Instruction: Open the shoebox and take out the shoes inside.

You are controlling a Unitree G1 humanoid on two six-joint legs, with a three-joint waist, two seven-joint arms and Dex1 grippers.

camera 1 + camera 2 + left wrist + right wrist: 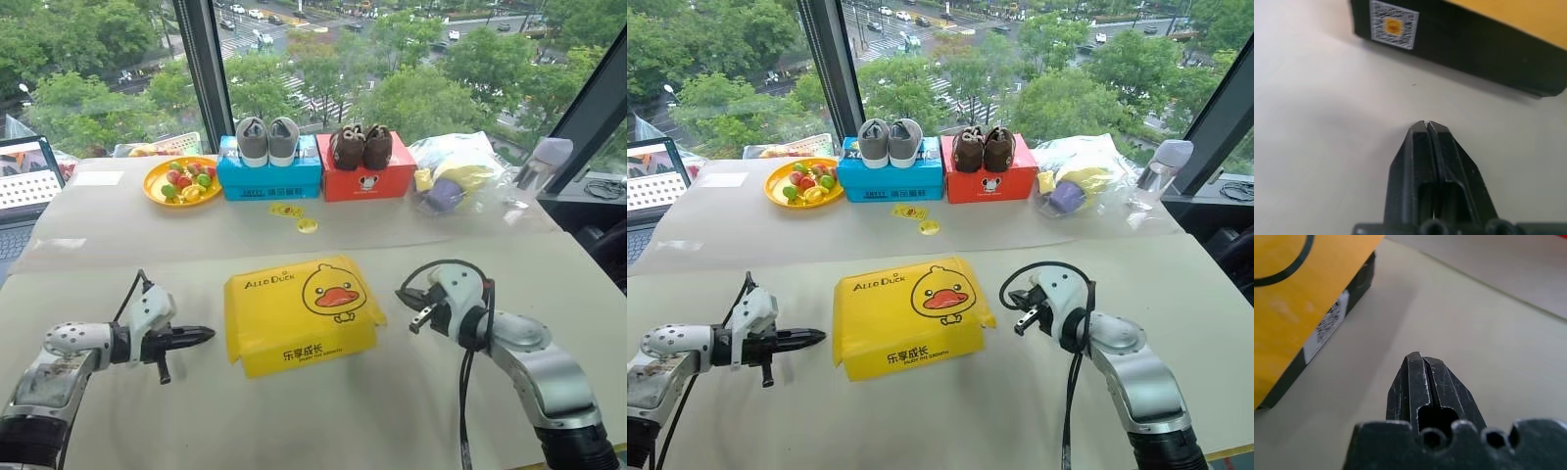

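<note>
**Pincers pressed together either side of a closed box**

Left pincer (201,336) in the left eye view sits pinched together, tip aimed at the shoebox's (299,313) left edge but apart from it. Right pincer (419,315), also pressed together, hangs just off the box's right corner. Lid down, shoes hidden inside. Risk: with no gap between the fingers, a push forward would only shove the box across the surface (323,421).

Right eye view, same story: box mid-surface, a pincer flanking each side.

Left wrist view: fingers (1426,147) flush together, black box wall ahead, not touched. A low approach could miss the lid edge.

Right wrist view: fingers (1422,382) sealed, yellow lid overhanging nearby. Prying one side alone could tip or spin the box.
</note>
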